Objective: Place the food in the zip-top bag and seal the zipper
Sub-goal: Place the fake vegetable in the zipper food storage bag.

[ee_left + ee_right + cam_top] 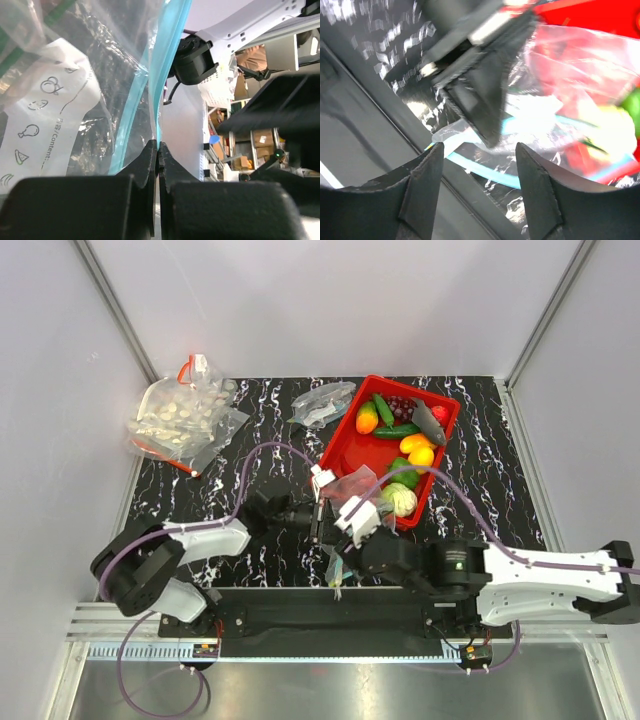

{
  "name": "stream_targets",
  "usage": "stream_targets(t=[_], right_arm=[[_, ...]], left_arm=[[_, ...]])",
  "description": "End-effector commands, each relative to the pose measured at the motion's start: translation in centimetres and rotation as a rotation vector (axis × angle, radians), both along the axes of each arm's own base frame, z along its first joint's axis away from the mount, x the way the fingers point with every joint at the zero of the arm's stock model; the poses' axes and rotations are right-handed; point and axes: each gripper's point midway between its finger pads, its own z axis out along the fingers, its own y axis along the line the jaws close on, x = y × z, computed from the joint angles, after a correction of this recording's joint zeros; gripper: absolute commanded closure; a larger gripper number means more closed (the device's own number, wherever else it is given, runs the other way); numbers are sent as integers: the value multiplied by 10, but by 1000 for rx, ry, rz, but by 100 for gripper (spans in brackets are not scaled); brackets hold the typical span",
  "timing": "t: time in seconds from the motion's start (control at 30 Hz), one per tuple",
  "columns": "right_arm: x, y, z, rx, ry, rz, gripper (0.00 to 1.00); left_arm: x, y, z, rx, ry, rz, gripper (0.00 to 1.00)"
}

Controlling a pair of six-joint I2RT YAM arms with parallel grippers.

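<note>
Left pincer (158,147) is clamped shut on the teal zipper strip (167,65) of the clear floppy bag (352,483), held above the marbled table (480,460) by its near edge. The right pincer (479,150) gapes empty. Contents unclear; sealing looks unfinished.

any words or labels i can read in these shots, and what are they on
"/Content:" on the white printed panel of the clear floppy zip-top bag, beside small line icons.
Characters before the slash: too blurred to read.
Nothing else is legible in any view.
</note>
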Motion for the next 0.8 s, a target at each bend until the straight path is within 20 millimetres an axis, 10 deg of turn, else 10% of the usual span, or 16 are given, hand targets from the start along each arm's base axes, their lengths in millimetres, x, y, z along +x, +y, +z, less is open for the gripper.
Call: stream_targets(t=[0.0,0.27,0.77], right_arm=[[12,-23,40,175,62,-239,36],[9,-65,0,222,236,-600,37],[64,13,-15,467,398,-539,39]], left_arm=[[12,-3,37,-57,-141,46,100],[37,27,57,97,-224,283,100],[28,47,83,99,-279,313,100]])
